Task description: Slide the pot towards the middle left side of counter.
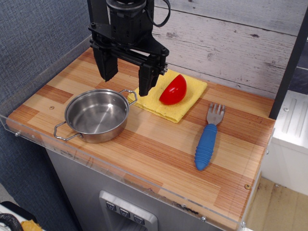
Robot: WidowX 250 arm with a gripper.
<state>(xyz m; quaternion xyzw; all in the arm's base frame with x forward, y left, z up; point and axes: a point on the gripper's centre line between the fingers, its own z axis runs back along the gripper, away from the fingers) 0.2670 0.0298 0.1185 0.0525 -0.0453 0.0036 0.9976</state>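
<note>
The shiny steel pot (97, 115) with two wire loop handles sits empty on the wooden counter (159, 149), at the left and near the front edge. My gripper (127, 81) hangs above and just behind the pot's far rim. Its two black fingers (109, 65) are spread apart and hold nothing. It does not touch the pot.
A yellow cloth (169, 96) lies behind and to the right of the pot, with a red rounded object (173, 90) on it. A fork with a blue handle (208, 139) lies at the right. A clear acrylic rim (29, 132) edges the counter.
</note>
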